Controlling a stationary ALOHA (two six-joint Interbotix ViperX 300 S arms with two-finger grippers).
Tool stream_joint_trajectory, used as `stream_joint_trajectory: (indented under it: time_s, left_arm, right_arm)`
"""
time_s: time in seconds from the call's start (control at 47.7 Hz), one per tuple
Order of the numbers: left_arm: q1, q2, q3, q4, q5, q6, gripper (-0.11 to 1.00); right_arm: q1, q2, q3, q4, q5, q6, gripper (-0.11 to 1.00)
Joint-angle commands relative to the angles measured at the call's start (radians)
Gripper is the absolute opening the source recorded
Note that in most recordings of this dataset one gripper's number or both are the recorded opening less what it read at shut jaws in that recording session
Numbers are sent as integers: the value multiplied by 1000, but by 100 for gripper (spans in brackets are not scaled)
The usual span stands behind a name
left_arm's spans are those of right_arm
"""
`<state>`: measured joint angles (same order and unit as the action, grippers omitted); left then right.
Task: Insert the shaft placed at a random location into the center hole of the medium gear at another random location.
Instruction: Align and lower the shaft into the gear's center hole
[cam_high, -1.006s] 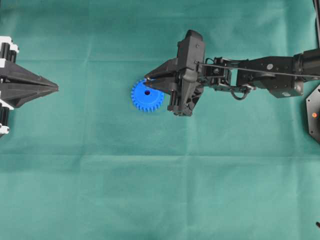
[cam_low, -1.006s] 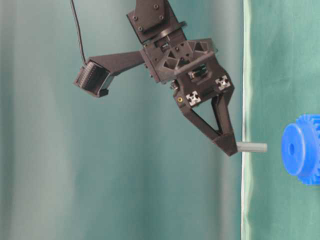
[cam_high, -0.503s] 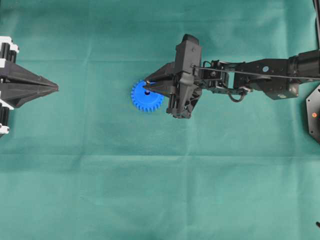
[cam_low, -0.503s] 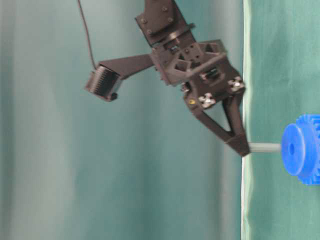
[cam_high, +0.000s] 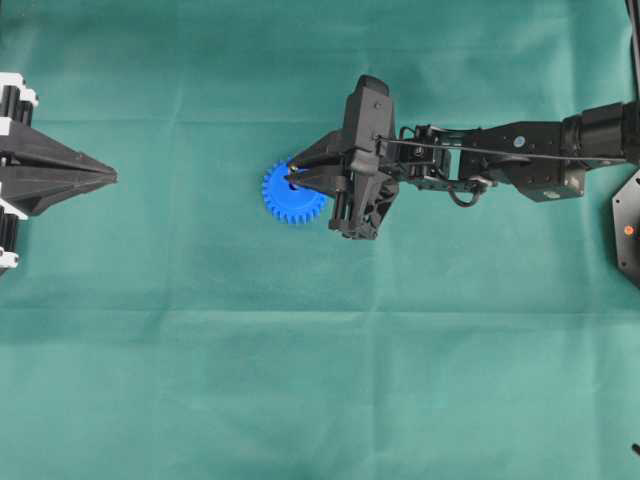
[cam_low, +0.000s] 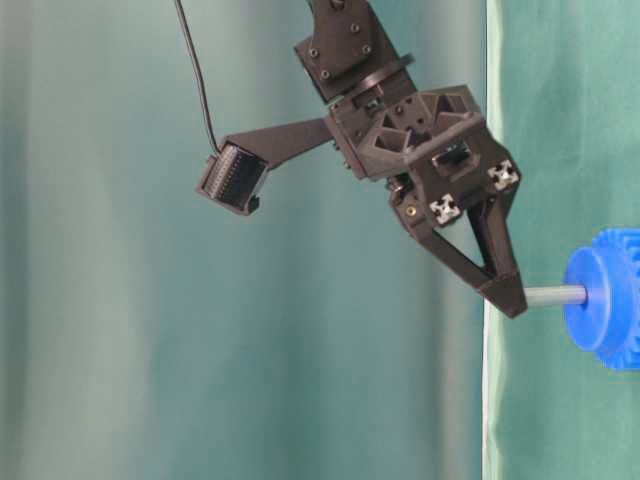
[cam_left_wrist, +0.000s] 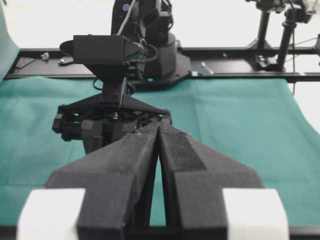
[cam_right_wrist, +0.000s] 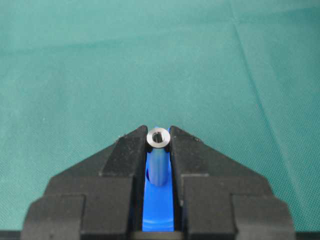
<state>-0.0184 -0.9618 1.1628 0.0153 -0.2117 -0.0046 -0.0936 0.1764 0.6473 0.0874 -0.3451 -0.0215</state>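
Spanning every view, the table (cam_high: 300, 380) is covered with a green cloth and carries the task's things. Right arm (cam_high: 520, 160): it reaches in from the 3 o'clock edge of the overhead view toward the centre. Left pincer (cam_high: 112, 177): it rests at the 9 o'clock edge of the overhead view, well apart from the gear, its two black fingers (cam_left_wrist: 135, 165) pressed together with nothing between them. Right pincer (cam_high: 291, 177): its tips lie over the gear in the overhead view; in the right wrist view the fingers (cam_right_wrist: 125, 150) clamp the shaft from both sides. Medium gear (cam_high: 290, 198): a bright blue toothed wheel lying flat on the cloth, slightly toward 12 o'clock and 9 o'clock of the overhead view's centre, partly covered by the right pincer. Shaft (cam_low: 555, 295): a grey pin held at one end by the right pincer; in the table-level view its free end meets the middle of the gear's flat face (cam_low: 590, 300), square to it. Seen from the right wrist, its ring-shaped end (cam_right_wrist: 158, 137) sits between the fingertips, with blue gear below. The centre hole is partly hidden behind the shaft; how deep the pin sits cannot be told.
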Motion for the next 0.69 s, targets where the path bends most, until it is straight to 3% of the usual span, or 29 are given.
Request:
stream_joint_trajectory:
  time_s: [0.0, 0.231, 0.671]
  left_arm:
    - [-2, 8, -21, 2, -2, -2, 0]
    - [0, 8, -23, 2, 2, -2, 0]
    - [-2, 6, -21, 2, 2, -2, 0]
  right_arm:
    - [2, -21, -18, 3, -6, -12, 14]
    - [2, -86, -15, 0, -5, -15, 14]
    - [3, -72, -17, 3, -5, -12, 14]
